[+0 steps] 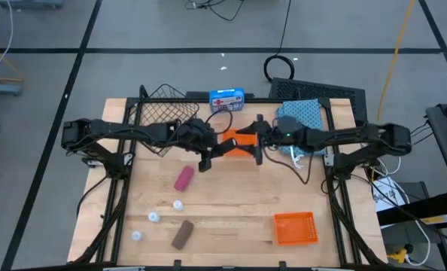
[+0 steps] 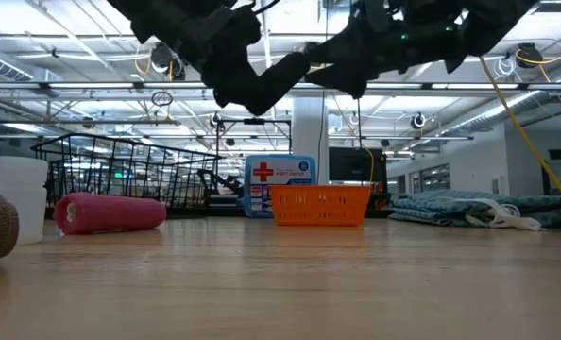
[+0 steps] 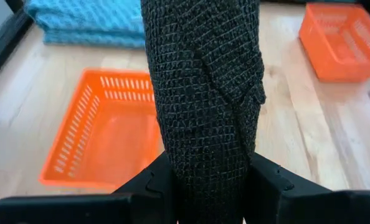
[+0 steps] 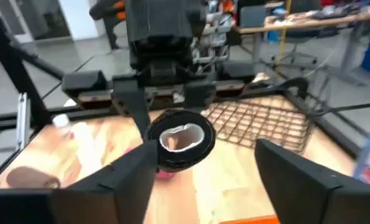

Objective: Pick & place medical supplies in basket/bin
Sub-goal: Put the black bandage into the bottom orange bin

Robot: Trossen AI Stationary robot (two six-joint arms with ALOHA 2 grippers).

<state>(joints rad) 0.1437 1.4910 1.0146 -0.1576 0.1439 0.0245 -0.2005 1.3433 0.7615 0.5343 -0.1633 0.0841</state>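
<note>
Wood table (image 1: 231, 207): left gripper (image 3: 207, 186) clamps black roll (image 3: 203, 93) near one end; right gripper (image 4: 207, 162) wide apart, empty. Roll prob. light, soft, grippy; squeeze gently.

Standing on a grey floor (image 1: 58, 30) crossed by dark lines, the wooden table (image 2: 290, 283). Beyond the table, glowing ceiling lights (image 2: 54, 42) (long rows), a white column (image 2: 309, 142), and desks (image 4: 284, 25) sitting farther back.
</note>
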